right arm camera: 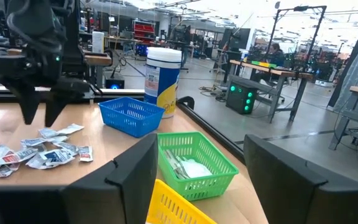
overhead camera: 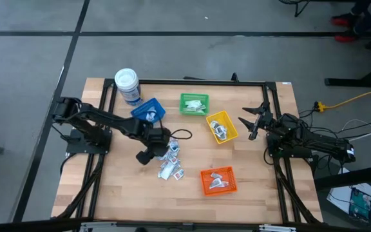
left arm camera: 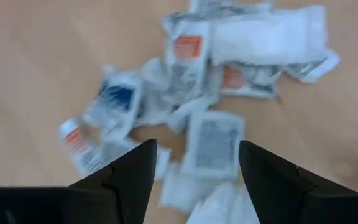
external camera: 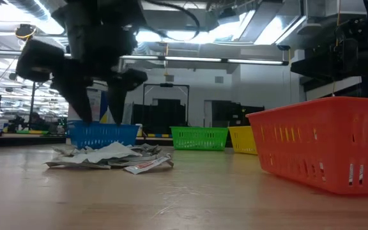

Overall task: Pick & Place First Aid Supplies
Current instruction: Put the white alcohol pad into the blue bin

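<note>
Many packets lie in a loose heap on the counter, near its middle, between the blue bin and the orange bin. The left gripper hangs right over the heap's left side, its fingers spread wide with nothing between them; in its wrist view a grey packet sits in the gap between the fingers. By the look of it, the step in hand is reaching for a fresh pick. The next move calls for coming down on one packet alone, which is hard since they overlap and lie flat on the wood; pinching an edge that stands proud seems the best bet.

The right gripper waits at the right side of the counter, fingers spread and bare, beside the yellow bin. The green bin holds a few packets already, as do the yellow and orange ones. A white-lidded jar stands at the far edge just beyond the blue bin, clear of the heap. Nothing blocks the way down.
</note>
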`<state>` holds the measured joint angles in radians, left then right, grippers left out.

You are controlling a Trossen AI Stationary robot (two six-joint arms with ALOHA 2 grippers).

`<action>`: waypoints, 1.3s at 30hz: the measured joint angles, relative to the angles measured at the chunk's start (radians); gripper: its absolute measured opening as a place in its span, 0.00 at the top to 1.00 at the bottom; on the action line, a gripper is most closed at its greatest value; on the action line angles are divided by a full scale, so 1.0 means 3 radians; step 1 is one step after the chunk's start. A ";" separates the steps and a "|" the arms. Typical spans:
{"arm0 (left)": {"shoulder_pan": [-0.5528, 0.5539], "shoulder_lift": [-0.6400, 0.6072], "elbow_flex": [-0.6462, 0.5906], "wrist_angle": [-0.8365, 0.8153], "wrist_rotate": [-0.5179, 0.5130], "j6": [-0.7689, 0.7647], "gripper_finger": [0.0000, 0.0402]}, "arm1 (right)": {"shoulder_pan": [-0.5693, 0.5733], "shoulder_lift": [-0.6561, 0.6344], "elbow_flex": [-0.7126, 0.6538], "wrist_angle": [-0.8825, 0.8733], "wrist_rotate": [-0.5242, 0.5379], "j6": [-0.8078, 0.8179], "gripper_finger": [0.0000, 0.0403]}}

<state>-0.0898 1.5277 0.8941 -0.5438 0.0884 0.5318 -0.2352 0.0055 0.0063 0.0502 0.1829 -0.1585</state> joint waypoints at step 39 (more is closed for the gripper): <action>0.0118 0.0430 -0.0023 0.0128 0.0402 0.0093 0.97 | 0.0000 0.0000 0.0000 0.0000 -0.0001 0.0000 0.41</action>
<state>-0.0544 1.6566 0.8871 -0.5053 0.2089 0.5598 -0.2352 0.0055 0.0063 0.0502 0.1825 -0.1585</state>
